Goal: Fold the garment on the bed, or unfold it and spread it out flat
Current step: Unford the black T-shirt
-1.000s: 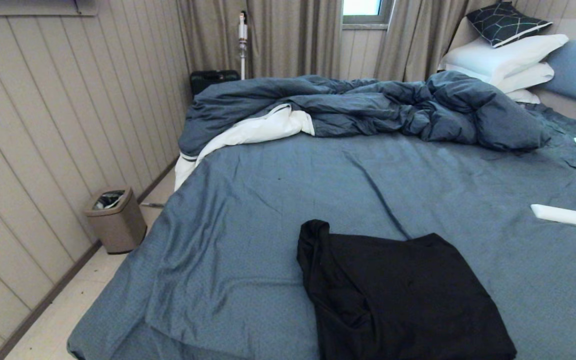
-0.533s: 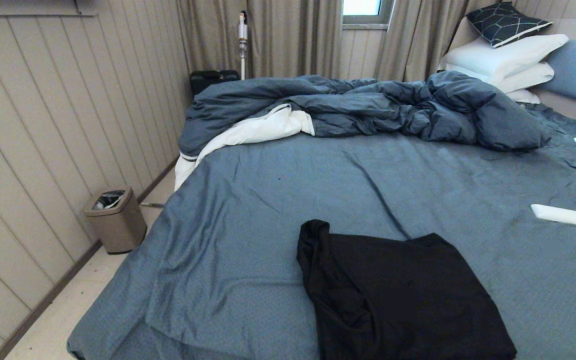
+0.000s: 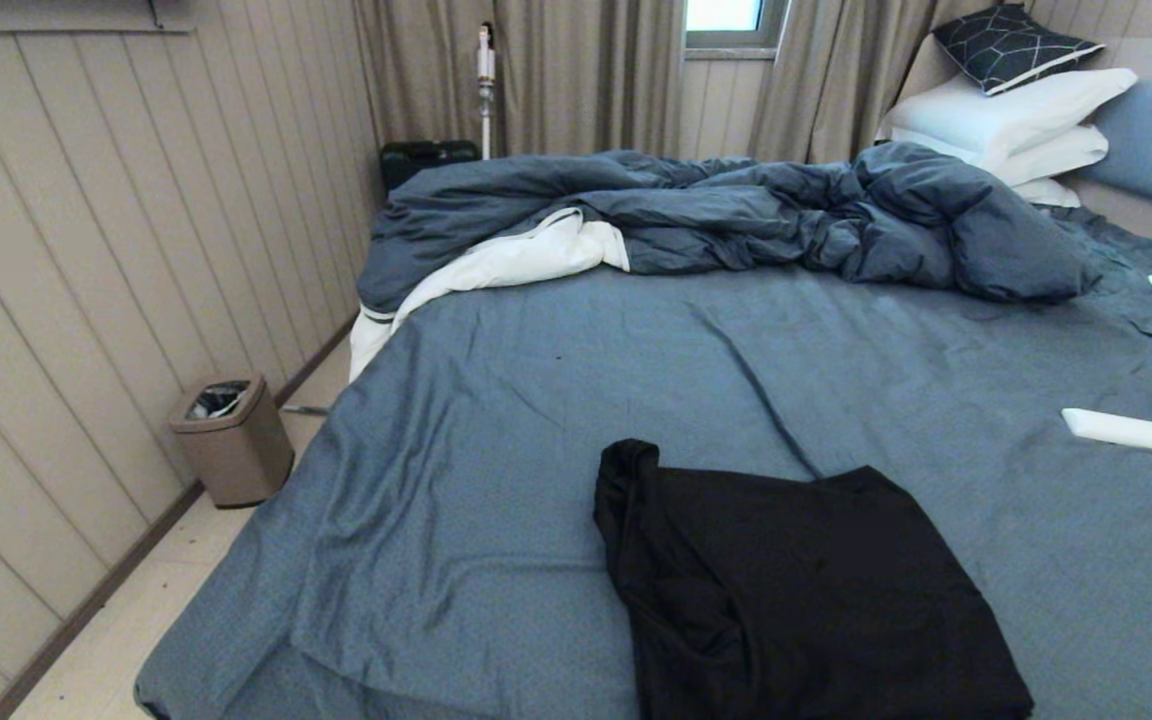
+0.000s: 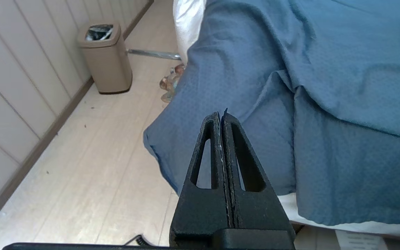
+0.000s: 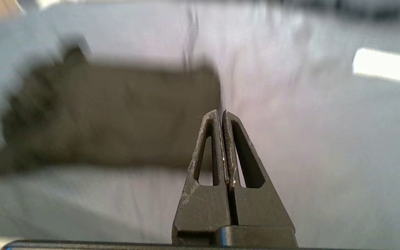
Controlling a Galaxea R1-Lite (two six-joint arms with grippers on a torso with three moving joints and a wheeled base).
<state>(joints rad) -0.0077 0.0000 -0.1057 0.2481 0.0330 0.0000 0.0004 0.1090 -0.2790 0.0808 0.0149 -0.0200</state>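
Nothing's begun: the garment (image 3: 806, 590) lies folded on the bed (image 3: 496, 400). Right end effector (image 5: 221, 113) hovers near it, pressed together like the left end effector (image 4: 221, 114); it must spread first.

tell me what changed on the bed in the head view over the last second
Nothing visibly changed. The black garment lies in the same folded heap near the front edge of the bed, the duvet stays bunched at the far side, and neither hand enters the head view. The left hand and right hand are both shut and empty.
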